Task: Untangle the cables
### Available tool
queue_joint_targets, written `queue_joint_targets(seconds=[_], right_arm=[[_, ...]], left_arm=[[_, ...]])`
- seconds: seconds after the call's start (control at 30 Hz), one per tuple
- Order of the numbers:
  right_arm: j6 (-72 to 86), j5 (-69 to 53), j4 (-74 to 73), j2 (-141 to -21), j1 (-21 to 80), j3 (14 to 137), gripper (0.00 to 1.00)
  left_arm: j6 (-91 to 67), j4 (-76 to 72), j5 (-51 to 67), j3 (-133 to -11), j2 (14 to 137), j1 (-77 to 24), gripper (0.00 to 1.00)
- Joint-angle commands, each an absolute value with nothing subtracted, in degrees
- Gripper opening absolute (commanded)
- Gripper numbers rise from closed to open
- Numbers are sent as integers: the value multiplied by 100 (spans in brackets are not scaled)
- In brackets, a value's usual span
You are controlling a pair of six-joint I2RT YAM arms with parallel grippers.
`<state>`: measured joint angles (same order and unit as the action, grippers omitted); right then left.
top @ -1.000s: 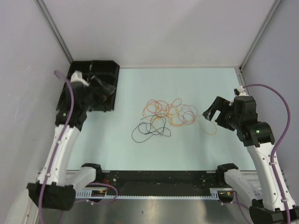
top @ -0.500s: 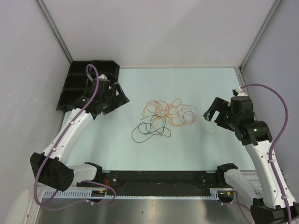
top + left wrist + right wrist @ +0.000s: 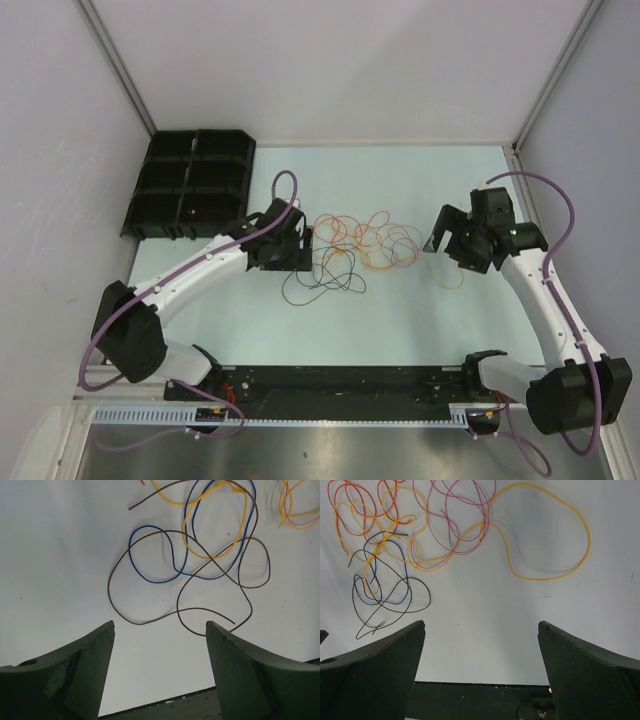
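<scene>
The cables [image 3: 362,243] lie tangled mid-table: orange and red loops at the back, pinkish-purple loops on the right, a yellow loop [image 3: 452,278] trailing right and dark loops [image 3: 308,286] at the front left. My left gripper [image 3: 303,250] is open and empty at the tangle's left edge. In the left wrist view its open fingers [image 3: 160,625] frame bare table just short of a brown cable [image 3: 137,624], with a blue cable [image 3: 130,550] and a yellow cable [image 3: 245,515] beyond. My right gripper [image 3: 443,240] is open and empty at the tangle's right edge. Its wrist view [image 3: 482,625] shows the yellow loop [image 3: 587,530] and pinkish-purple loops [image 3: 465,525] ahead.
A black compartment tray [image 3: 190,185] stands at the back left corner. Grey walls close the table at the back and sides. A black rail [image 3: 340,380] runs along the near edge between the arm bases.
My left arm has swung from the black tray at the back left over to the left edge of the tangle. My right gripper has moved slightly back and left toward the cables.
</scene>
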<state>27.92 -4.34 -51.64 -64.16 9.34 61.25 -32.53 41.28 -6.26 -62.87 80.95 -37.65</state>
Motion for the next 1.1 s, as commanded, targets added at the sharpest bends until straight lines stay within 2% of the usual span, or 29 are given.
queue_joint_targets(seconds=[0.0,0.07,0.43,0.73,0.83,0.87,0.93,0.97,1.07], right_arm=[[2619,-685,-4948,-6758,827,6214,100],[2610,-703,-4922,-6890,782,6214,100],[2505,-835,-4764,-7585,492,6495,100],[2294,-782,-4843,-7743,334,6592,100],[2268,-782,-4878,-7796,334,6601,100],[2259,-782,-4878,-7822,334,6609,100],[2250,-791,-4878,-7857,325,6618,100],[2250,-800,-4878,-7901,334,6618,99],[2250,-835,-4869,-8032,343,6662,99]], left_arm=[[-2638,3736,-72,-6161,7901,-3797,79],[-2260,3735,377,-6205,7962,-3832,79],[-1055,4069,686,-6715,8551,-4227,77],[-729,4061,546,-7005,9263,-4438,68],[-756,4061,598,-7101,9378,-4465,56],[-765,4052,606,-7119,9421,-4465,40],[-800,4008,650,-7145,9501,-4465,19],[-800,4017,659,-7189,9605,-4465,2],[-765,4174,703,-7478,9729,-4474,0]])
